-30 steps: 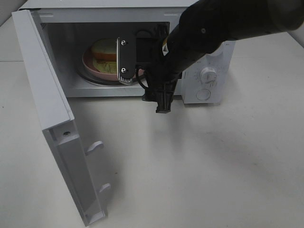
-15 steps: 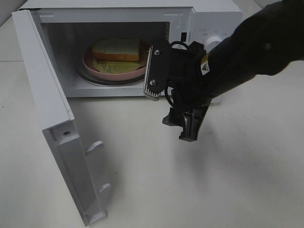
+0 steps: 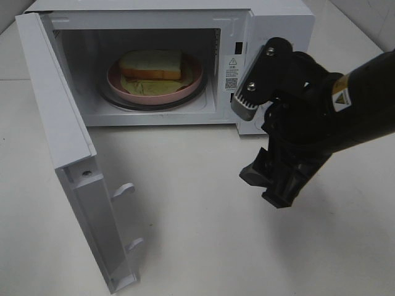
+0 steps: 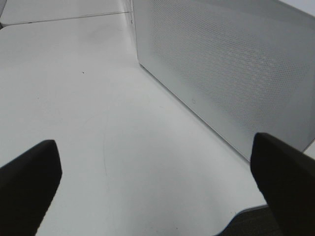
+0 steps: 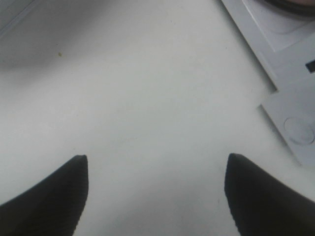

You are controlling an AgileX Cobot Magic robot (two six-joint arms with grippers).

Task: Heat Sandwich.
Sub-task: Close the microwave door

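The sandwich [image 3: 150,63] lies on a pink plate [image 3: 114,83] inside the white microwave [image 3: 278,18], white bread uppermost with a yellowish layer spread beneath it. The plate rests on the oven's round turntable. The microwave's door [image 3: 62,123] stands wide open, swung out to the left over the pale bench [image 3: 203,246].

The right hand [image 3: 268,187], black and angled downward, hangs above the bench just in front of the oven's control side, well apart from the sandwich. Its fingers are spread with nothing between them.

The left hand [image 4: 155,145], seen only by its own wrist camera, is likewise spread and empty, low over the bench beside a perforated white panel [image 4: 236,73].
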